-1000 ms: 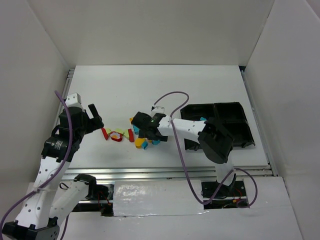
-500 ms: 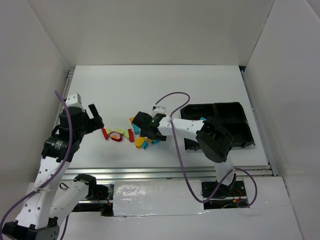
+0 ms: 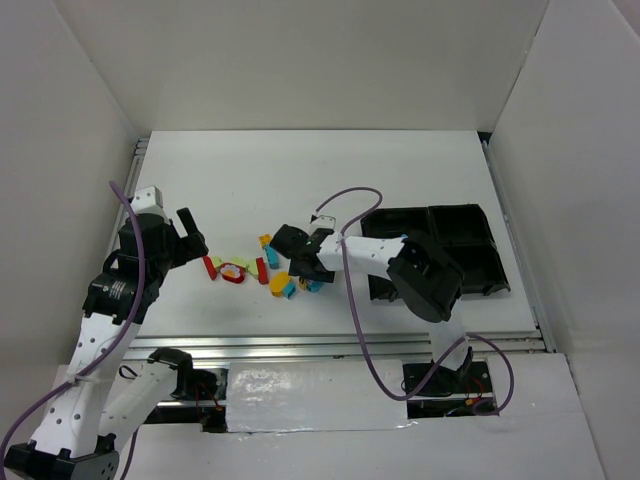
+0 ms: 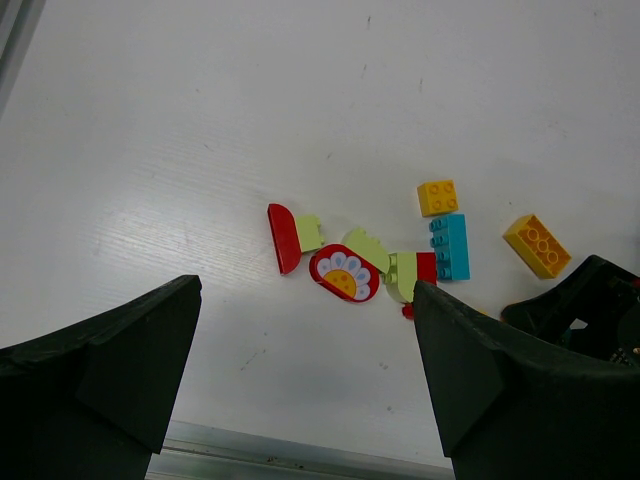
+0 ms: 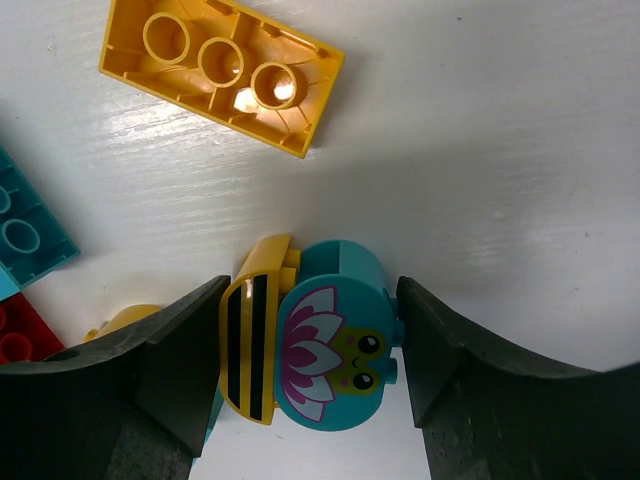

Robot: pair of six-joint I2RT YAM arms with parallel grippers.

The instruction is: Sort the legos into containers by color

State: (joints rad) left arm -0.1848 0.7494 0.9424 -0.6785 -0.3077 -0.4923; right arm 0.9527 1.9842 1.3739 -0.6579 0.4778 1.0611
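Observation:
The legos lie scattered mid-table: a red flower-print brick (image 3: pixel 232 271), red bricks (image 3: pixel 262 270), yellow ones (image 3: pixel 265 240) and cyan ones (image 3: pixel 290 290). My right gripper (image 3: pixel 296 268) is down at the pile's right end. In the right wrist view its fingers (image 5: pixel 180 360) press on a cyan flower-print brick (image 5: pixel 340 340) and a yellow striped brick (image 5: pixel 250 345) lying side by side on the table. My left gripper (image 4: pixel 305 370) hovers wide open, nothing in it, left of the red brick (image 4: pixel 283 238). The black four-compartment containers tray (image 3: pixel 470 232) sits to the right.
A yellow brick lies studs-down (image 5: pixel 225 75) just beyond the right fingers, with a cyan brick (image 5: pixel 25 235) and a red one (image 5: pixel 20 335) to their left. Pale green bricks (image 4: pixel 366 247) lie by the flower brick. White walls enclose the table; a metal rail (image 3: pixel 340 345) runs along the near edge.
The right gripper's jaws have closed from wide open onto the cyan and striped yellow bricks, and its wrist has turned slightly. The left arm has not moved.

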